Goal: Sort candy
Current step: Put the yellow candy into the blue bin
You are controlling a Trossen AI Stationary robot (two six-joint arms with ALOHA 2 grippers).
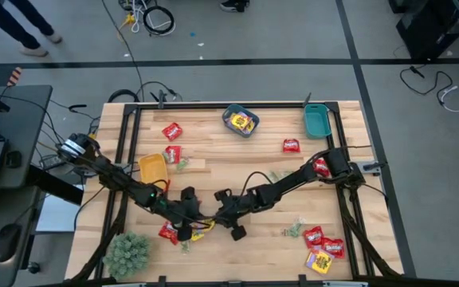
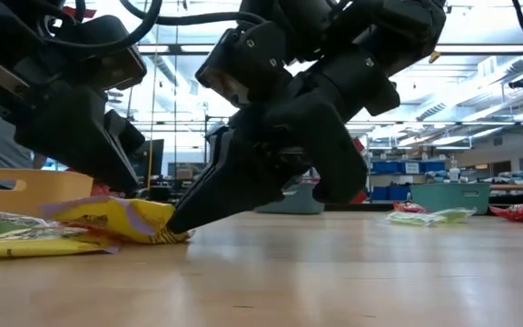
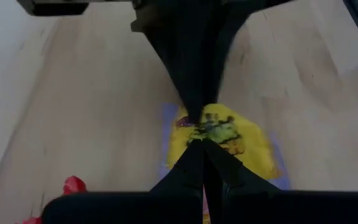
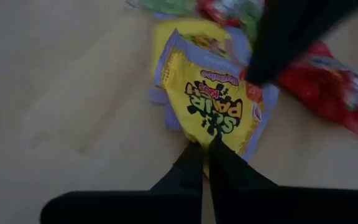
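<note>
right end effector (image 4: 205, 144) pinching yellow packet (image 4: 213, 107) | red packet (image 4: 328, 78) beside

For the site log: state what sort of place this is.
Probably a robotics lab or workshop: a wooden table in a large hall, loose cables on the grey floor, shelves with blue storage bins behind, ceiling strip lights.

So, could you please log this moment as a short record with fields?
left gripper: shut, jaws meeting just above the yellow packet
right gripper: shut on the same yellow packet's edge
packet position: tilted on top of another packet, front centre
nearby candy: red packets beside it
bins: orange bin, blue bin, teal bin
plant ball: front-left corner
</note>
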